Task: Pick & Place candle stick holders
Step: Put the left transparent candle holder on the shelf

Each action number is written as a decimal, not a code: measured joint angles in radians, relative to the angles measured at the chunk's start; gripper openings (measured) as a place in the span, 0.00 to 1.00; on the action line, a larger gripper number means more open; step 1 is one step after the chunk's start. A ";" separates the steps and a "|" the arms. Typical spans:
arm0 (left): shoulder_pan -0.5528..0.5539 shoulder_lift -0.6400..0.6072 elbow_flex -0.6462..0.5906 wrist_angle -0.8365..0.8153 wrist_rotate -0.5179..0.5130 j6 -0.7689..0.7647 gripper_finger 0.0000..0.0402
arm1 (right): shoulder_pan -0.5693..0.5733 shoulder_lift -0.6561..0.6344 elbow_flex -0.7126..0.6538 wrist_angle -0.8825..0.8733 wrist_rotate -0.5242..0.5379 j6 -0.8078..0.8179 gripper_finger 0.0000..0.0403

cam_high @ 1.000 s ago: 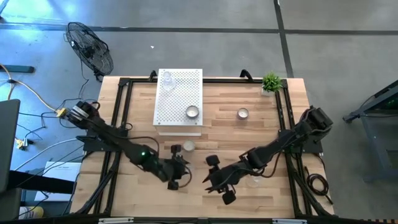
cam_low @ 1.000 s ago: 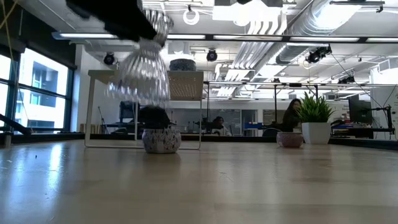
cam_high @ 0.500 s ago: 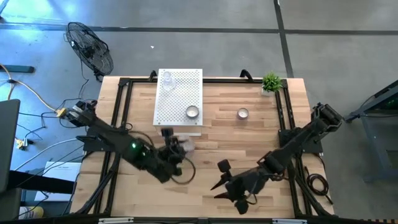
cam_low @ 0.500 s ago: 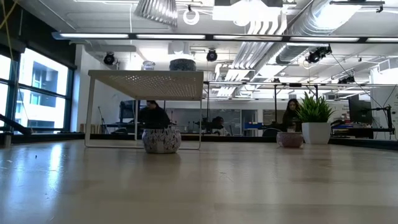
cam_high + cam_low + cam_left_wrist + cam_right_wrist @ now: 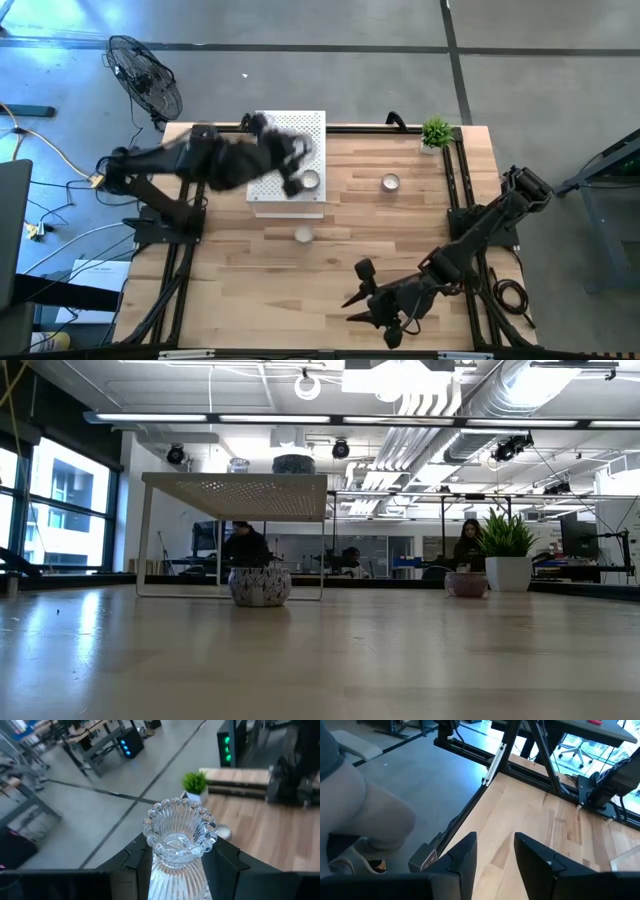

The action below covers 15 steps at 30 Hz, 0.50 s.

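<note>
My left gripper (image 5: 293, 170) is above the white perforated box (image 5: 300, 130) at the table's far side. It is shut on a clear ribbed glass candle stick holder (image 5: 180, 837) with a beaded rim. A silvery holder with a white centre (image 5: 309, 180) sits on the box. Another silvery holder (image 5: 390, 182) rests on the table to the box's right. A small pale holder (image 5: 303, 234) stands on the table in front of the box and also shows in the low view (image 5: 260, 586). My right gripper (image 5: 368, 302) is open and empty near the table's near edge. My left gripper pinches the glass holder's ribbed body (image 5: 172, 872) between its two fingers, just below the beaded rim. The holder stands across the fingers, its open mouth (image 5: 179, 842) facing up toward the wrist camera. It is lifted clear of the table.
A small green potted plant (image 5: 436, 132) stands at the far right corner. A black frame (image 5: 455, 200) runs round the table. A fan (image 5: 145, 78) stands on the floor beyond the far left corner. A person's leg (image 5: 360, 815) shows in the right wrist view, off the table.
My left gripper has risen and swung from the near middle of the table toward the far edge, to above the white box. It has carried the glass holder clear of the table. My right gripper has moved a little toward the near edge and stays open.
</note>
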 joint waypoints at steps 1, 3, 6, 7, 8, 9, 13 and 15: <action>0.045 -0.001 0.012 0.013 0.049 0.009 0.32 | 0.000 0.000 -0.001 0.000 0.000 0.000 0.31; 0.139 -0.010 0.015 0.037 0.156 0.011 0.32 | 0.000 0.000 -0.001 0.000 0.000 0.000 0.31; 0.292 -0.012 0.019 0.082 0.301 -0.005 0.32 | 0.000 0.000 -0.001 0.000 0.000 0.000 0.31; 0.338 -0.012 0.019 0.076 0.335 -0.018 0.32 | 0.000 0.000 -0.001 -0.001 0.000 0.000 0.31; 0.383 -0.012 0.018 0.068 0.364 -0.030 0.32 | 0.000 0.000 -0.001 -0.002 0.000 0.000 0.31; 0.426 -0.012 0.014 0.071 0.398 -0.041 0.32 | 0.000 0.000 -0.001 -0.004 0.000 0.000 0.31; 0.556 -0.010 -0.059 0.154 0.568 -0.076 0.32 | 0.000 0.000 -0.001 -0.014 0.000 0.009 0.31; 0.603 -0.010 -0.117 0.217 0.655 -0.086 0.32 | 0.000 0.000 -0.001 -0.019 0.000 0.010 0.31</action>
